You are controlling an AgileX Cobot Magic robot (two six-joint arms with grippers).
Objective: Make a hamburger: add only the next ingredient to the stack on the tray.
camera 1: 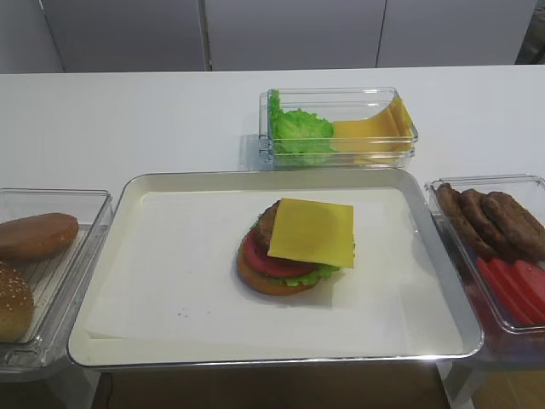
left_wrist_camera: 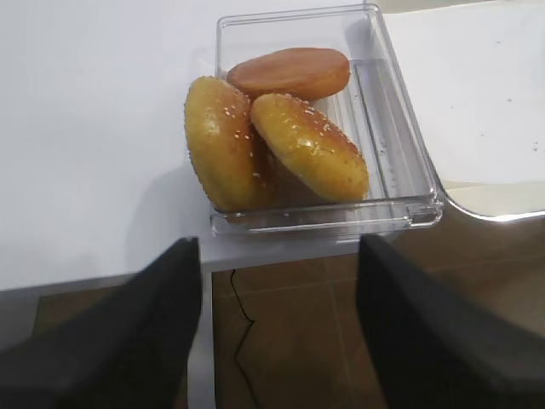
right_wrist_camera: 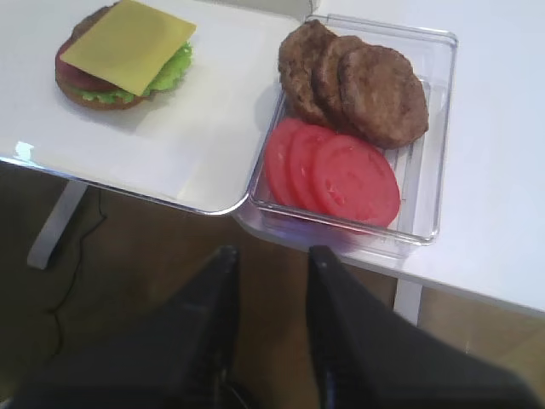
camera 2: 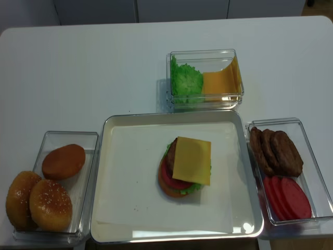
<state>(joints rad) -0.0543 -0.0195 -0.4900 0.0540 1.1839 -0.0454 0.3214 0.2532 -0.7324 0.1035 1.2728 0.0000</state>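
Observation:
The hamburger stack (camera 1: pixel 285 260) sits in the middle of the paper-lined metal tray (camera 1: pixel 119 213): tan bun base, red tomato, green lettuce, brown patty. A square yellow cheese slice (camera 1: pixel 312 232) lies flat on top of it, slightly skewed toward the right; it also shows from above (camera 2: pixel 191 160) and in the right wrist view (right_wrist_camera: pixel 128 43). My right gripper (right_wrist_camera: pixel 272 253) hangs out past the table's front edge, near the tray's right corner, open with nothing between its fingers. My left gripper (left_wrist_camera: pixel 279 243) is partly open and empty, out past the table edge in front of the bun bin.
A clear bin of lettuce and cheese slices (camera 1: pixel 339 128) stands behind the tray. A bin of patties and tomato slices (camera 1: pixel 498 243) is on the right, and a bin of buns (camera 1: pixel 38 264) on the left. Brown floor lies under both grippers.

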